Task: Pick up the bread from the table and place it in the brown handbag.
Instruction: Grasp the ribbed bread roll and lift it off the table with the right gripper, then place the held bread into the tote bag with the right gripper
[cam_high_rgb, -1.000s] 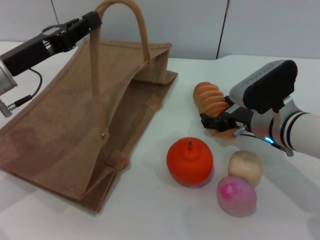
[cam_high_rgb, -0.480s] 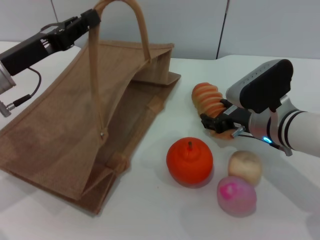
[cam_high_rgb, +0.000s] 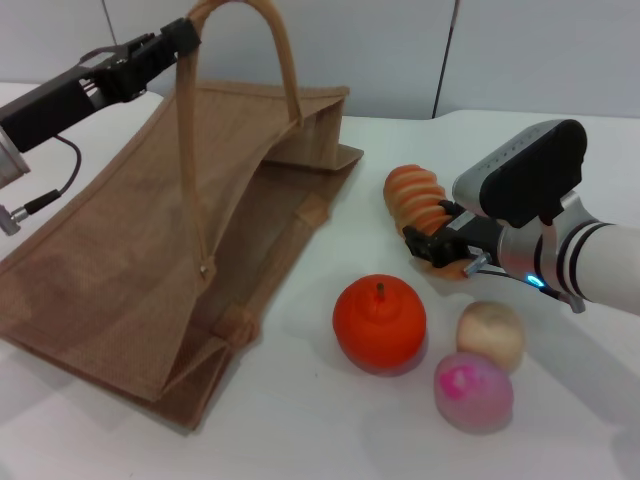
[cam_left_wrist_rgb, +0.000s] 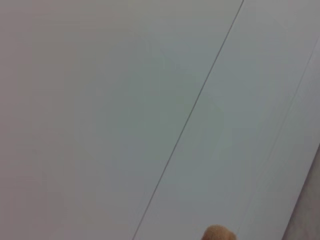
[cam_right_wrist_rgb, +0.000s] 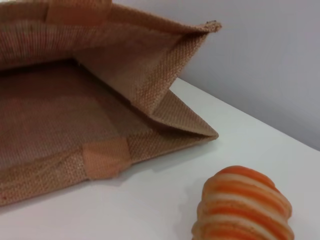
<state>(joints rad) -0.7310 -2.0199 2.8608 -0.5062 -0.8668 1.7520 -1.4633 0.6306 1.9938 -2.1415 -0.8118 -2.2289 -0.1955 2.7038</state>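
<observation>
The bread (cam_high_rgb: 412, 195), a ribbed orange and cream loaf, lies on the white table (cam_high_rgb: 330, 430) right of the brown handbag (cam_high_rgb: 130, 250). My right gripper (cam_high_rgb: 440, 248) is closing on the loaf's near end. The right wrist view shows the loaf's far end (cam_right_wrist_rgb: 245, 207) close to the bag's open mouth (cam_right_wrist_rgb: 100, 100). At the upper left, my left gripper (cam_high_rgb: 185, 40) is shut on one arched handle (cam_high_rgb: 280, 60) and holds it up, so the bag gapes open toward the bread. A tan bit of handle (cam_left_wrist_rgb: 217, 232) shows in the left wrist view.
An orange round fruit (cam_high_rgb: 380, 322) with a stem sits in front of the bread. A beige bun (cam_high_rgb: 490, 335) and a pink ball (cam_high_rgb: 472, 390) lie to its right, just below my right arm. A pale wall rises behind the table.
My right gripper and the bread have barely moved. The left gripper keeps the handle up, and the bag's far edge has shifted a little.
</observation>
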